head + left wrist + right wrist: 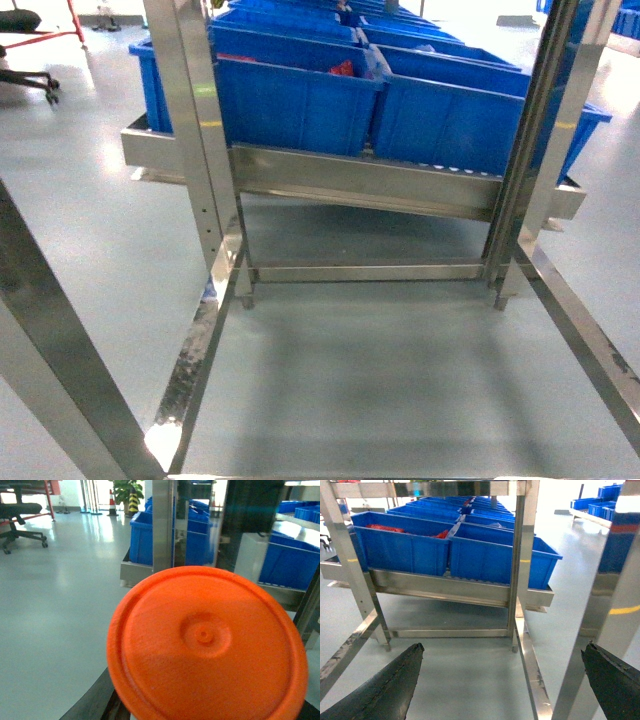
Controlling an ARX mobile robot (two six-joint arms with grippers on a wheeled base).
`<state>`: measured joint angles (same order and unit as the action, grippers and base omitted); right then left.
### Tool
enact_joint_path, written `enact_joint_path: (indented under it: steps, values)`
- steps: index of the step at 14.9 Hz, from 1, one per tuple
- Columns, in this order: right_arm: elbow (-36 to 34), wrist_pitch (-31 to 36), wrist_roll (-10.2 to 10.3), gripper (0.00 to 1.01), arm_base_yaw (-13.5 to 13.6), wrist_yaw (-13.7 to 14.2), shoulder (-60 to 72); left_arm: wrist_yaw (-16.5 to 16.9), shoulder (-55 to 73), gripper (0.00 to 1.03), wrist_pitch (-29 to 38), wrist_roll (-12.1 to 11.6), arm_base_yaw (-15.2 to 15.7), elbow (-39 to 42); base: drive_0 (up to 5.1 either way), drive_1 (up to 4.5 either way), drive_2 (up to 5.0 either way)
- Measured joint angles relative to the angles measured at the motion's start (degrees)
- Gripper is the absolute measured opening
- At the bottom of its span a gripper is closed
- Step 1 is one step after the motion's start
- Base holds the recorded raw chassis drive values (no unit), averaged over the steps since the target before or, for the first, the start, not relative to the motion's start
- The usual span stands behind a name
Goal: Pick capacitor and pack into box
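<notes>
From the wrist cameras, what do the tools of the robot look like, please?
In the right wrist view, the right tool shows two dark, almost black fingers with a rough, textured surface, tapering from the lower corners up and inward to blunt tips. In the left wrist view, an orange disc fills the foreground and hides the left tool. No cables or markings are visible.

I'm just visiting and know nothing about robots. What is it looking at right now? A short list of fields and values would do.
setting: factory floor, grey and glossy
ahead: steel rack holding rows of blue bins
bin contents: red items in some bins; too small to identify
left camera: filled by an orange round disc close to the lens; how it is held is hidden
right gripper: fingers wide apart, holding nothing
background: office chair, traffic cone, potted plant
pink box: not in view
</notes>
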<state>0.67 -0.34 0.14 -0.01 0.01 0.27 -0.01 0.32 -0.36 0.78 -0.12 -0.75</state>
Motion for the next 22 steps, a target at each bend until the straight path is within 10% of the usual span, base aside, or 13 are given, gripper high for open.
enact_joint_path:
  steps: [22]
  values:
    - [0.00,-0.02,0.00,0.98,0.00,0.00,0.00,-0.04,0.00,0.45,0.00,0.02,0.00,0.00,-5.0,2.38,2.4]
